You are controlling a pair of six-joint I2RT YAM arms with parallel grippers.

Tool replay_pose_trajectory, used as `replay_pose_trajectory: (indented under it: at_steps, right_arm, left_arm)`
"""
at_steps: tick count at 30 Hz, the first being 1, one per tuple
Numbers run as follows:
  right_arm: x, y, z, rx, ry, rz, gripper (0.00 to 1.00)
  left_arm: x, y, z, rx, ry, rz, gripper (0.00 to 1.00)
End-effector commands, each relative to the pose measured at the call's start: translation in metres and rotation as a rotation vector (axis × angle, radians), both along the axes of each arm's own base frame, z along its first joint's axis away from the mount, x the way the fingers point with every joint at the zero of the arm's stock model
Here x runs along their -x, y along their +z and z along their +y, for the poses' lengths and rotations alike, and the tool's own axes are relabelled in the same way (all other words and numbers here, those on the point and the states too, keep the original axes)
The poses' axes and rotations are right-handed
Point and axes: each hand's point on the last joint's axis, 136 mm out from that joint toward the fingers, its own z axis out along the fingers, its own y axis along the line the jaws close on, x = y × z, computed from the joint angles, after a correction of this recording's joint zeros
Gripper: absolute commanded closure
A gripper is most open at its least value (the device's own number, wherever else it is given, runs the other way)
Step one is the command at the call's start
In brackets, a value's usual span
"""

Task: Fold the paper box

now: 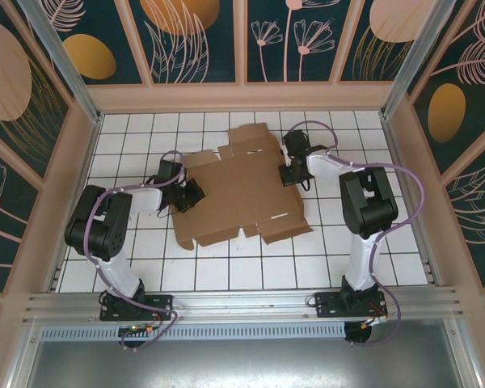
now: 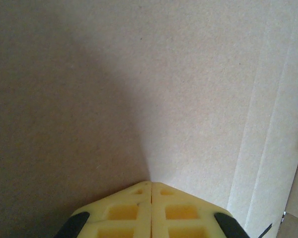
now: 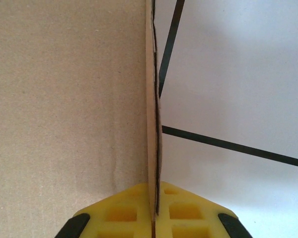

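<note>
The paper box [image 1: 238, 194] lies as a flat, creased brown cardboard sheet with flaps and slots in the middle of the table. My left gripper [image 1: 196, 194] is over the sheet's left side. In the left wrist view its yellow jaws [image 2: 151, 183] are shut, nothing shows between them, and their tips rest against the cardboard [image 2: 164, 89]. My right gripper [image 1: 288, 174] is at the sheet's right edge. In the right wrist view it [image 3: 155, 186] is shut on a thin cardboard edge [image 3: 153, 124] that runs straight up from between the fingers, with the broad cardboard face [image 3: 64, 99] to its left.
The white table [image 1: 364, 242] has a black grid, which is also seen beside the held edge [image 3: 238, 74]. Patterned walls [image 1: 32, 162] close in the left, right and back. A metal rail [image 1: 242, 303] runs along the near edge by the arm bases.
</note>
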Motion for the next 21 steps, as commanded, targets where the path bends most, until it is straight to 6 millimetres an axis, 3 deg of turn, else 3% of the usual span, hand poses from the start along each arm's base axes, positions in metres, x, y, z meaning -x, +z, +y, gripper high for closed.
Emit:
replay_pose_trajectory:
  at_steps: [1, 3, 8, 11, 15, 18, 21]
  right_arm:
    - [-0.011, 0.001, 0.007, -0.04, 0.017, -0.015, 0.91]
    - [-0.014, 0.002, 0.012, -0.041, 0.038, -0.027, 0.89]
    - [-0.026, 0.01, 0.03, -0.037, 0.11, -0.063, 0.9]
    - [-0.033, 0.012, 0.044, -0.049, 0.132, -0.074, 0.78]
    - [-0.05, 0.018, 0.048, -0.043, 0.096, -0.101, 0.49]
    - [-0.068, 0.045, 0.034, -0.039, 0.0, -0.158, 0.46]
    - [-0.081, 0.091, 0.015, -0.029, -0.098, -0.279, 0.47]
  left_arm:
    - [0.007, 0.008, -0.006, 0.005, -0.017, -0.008, 0.92]
    - [0.011, 0.018, -0.012, 0.018, -0.029, -0.024, 0.92]
    - [0.035, 0.013, -0.031, 0.031, -0.081, 0.0, 0.92]
    - [0.047, 0.005, -0.038, 0.054, -0.093, 0.025, 0.92]
    - [0.057, -0.003, -0.047, 0.063, -0.118, 0.05, 0.93]
    - [0.058, 0.003, -0.055, 0.057, -0.158, 0.031, 0.93]
    - [0.044, 0.031, -0.051, 0.005, -0.165, -0.063, 0.92]
